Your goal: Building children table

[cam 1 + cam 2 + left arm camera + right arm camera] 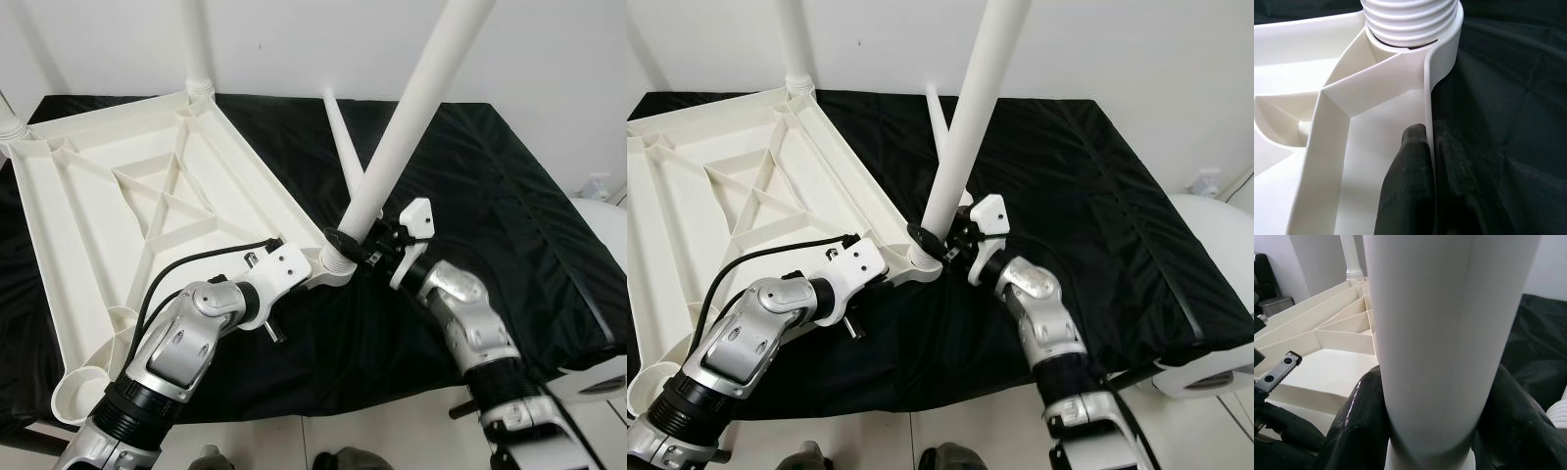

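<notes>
Tabletop (147, 206) lies upside down, ribs up, on black-covered bed (509, 186). Two legs already stand at far corners.

White leg (411, 127) stands in near corner socket (333, 262), long axis leaning up and toward robot's right, not straight over socket.

Right gripper (355, 245) jaws clamped round leg base; this arm does turning.

Left gripper (1432, 171) jaws pinched on tabletop rim beside socket, holding it steady.

Spare leg (343, 147) lies on bed behind.
</notes>
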